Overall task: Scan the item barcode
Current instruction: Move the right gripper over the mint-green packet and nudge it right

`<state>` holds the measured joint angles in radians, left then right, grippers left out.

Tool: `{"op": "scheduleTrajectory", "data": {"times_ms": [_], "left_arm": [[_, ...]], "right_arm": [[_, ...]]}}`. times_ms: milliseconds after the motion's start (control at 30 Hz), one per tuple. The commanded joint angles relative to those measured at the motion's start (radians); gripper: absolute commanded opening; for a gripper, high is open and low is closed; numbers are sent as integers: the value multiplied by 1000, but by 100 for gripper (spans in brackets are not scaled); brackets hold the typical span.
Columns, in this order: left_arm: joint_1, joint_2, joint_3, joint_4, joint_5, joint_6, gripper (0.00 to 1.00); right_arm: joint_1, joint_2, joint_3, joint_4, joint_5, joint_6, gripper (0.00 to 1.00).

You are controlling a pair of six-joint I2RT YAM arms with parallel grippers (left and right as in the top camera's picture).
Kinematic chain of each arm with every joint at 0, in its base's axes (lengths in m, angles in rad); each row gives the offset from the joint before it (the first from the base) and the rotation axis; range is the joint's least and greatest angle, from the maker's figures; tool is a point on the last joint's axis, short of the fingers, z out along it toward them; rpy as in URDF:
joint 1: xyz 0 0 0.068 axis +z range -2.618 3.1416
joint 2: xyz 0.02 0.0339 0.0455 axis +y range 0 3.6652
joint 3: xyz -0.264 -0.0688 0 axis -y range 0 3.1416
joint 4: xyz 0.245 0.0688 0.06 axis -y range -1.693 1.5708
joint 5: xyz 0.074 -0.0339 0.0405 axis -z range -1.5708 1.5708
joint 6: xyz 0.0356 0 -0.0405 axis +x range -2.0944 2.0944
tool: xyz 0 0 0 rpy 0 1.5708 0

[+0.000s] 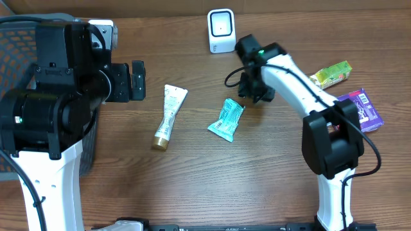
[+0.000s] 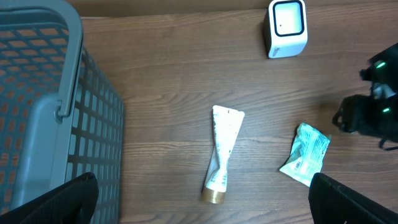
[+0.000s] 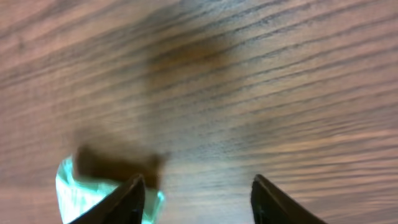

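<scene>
A teal snack packet [image 1: 226, 119] lies flat on the wooden table, and its corner [image 3: 74, 193] shows at the lower left of the right wrist view. My right gripper [image 1: 252, 90] hovers just beyond the packet's far right end. This gripper [image 3: 198, 178] is open over bare wood, its left finger [image 3: 130, 202] beside the packet's edge, nothing held. The white barcode scanner [image 1: 221, 31] stands upright at the back of the table. My left gripper [image 1: 133, 80] is open wide and empty, left of a white tube [image 1: 169, 115]. From the left wrist, the tube [image 2: 222, 152], teal packet [image 2: 306, 154] and scanner [image 2: 286, 28] are visible.
A grey mesh basket [image 2: 43, 93] fills the left side under my left arm. A green packet [image 1: 331, 74] and a purple packet [image 1: 361, 109] lie at the right edge, beside the right arm's forearm.
</scene>
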<state>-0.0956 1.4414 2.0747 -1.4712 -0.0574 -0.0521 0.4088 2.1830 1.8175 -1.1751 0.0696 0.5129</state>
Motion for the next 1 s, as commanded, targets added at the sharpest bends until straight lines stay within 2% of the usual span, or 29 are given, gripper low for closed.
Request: {"op": "scheduleTrajectory", "data": {"times_ms": [0, 33, 67, 100, 233, 467, 967], "left_arm": [[8, -2, 8, 2, -2, 8, 100], [8, -2, 8, 1, -2, 8, 100], [8, -2, 8, 1, -2, 8, 100], [8, -2, 8, 2, -2, 8, 100], [8, -2, 8, 1, -2, 8, 100], [8, -2, 8, 2, -2, 8, 100], [8, -2, 8, 1, -2, 8, 100]], "right_arm": [[-67, -40, 105, -63, -160, -308, 58], [-80, -40, 123, -82, -185, -363, 60], [-98, -40, 148, -108, -218, -451, 72], [-107, -40, 155, -119, -221, -522, 79], [-108, -40, 145, -120, -221, -708, 85], [-105, -29, 145, -113, -282, -885, 91], [-105, -26, 98, -21, -358, -998, 87]]}}
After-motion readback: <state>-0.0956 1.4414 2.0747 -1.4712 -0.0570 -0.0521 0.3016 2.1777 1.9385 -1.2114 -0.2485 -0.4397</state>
